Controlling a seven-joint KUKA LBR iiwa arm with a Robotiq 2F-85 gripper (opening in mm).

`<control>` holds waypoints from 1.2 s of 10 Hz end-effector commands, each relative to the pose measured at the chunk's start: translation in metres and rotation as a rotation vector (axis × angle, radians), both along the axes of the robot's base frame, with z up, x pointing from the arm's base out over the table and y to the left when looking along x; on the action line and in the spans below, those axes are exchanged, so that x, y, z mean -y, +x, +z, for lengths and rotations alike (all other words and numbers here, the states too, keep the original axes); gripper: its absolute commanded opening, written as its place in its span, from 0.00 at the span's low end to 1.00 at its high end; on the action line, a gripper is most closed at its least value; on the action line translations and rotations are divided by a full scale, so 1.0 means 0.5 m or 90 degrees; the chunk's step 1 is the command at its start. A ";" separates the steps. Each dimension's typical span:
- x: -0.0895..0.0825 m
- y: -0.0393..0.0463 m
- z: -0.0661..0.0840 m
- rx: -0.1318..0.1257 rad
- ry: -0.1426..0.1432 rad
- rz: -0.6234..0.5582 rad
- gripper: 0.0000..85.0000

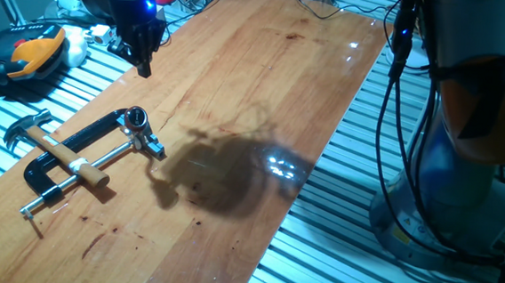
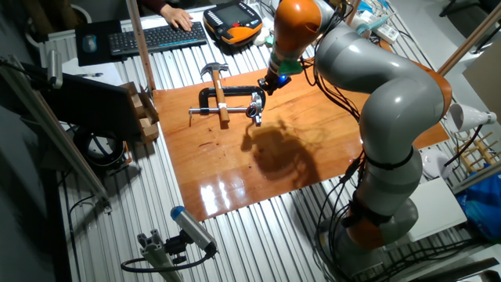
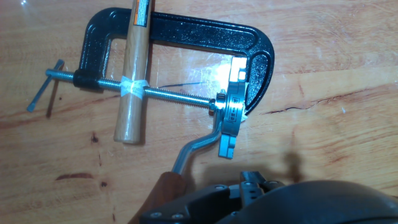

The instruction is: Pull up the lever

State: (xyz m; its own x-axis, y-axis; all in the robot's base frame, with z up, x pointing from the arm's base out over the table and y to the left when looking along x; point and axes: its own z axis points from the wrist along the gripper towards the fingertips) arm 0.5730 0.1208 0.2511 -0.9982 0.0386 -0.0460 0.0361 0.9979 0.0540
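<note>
One lever, one hammer

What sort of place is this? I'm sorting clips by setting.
Most likely a robotics lab: a wooden tabletop on a slatted aluminium bench, a teach pendant, and a keyboard someone is typing on. A clamp and hammer lie ready.

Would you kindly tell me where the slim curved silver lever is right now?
In the hand view, the lever curves down-left from the chrome head of the black clamp, right of the wooden hammer handle.
</note>
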 end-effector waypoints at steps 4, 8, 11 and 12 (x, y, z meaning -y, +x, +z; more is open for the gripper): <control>0.001 0.001 0.000 0.000 0.001 0.001 0.00; 0.001 0.002 -0.001 0.000 0.001 0.001 0.00; 0.002 0.005 -0.003 0.000 0.001 0.002 0.00; 0.002 0.005 -0.003 0.000 0.002 0.002 0.00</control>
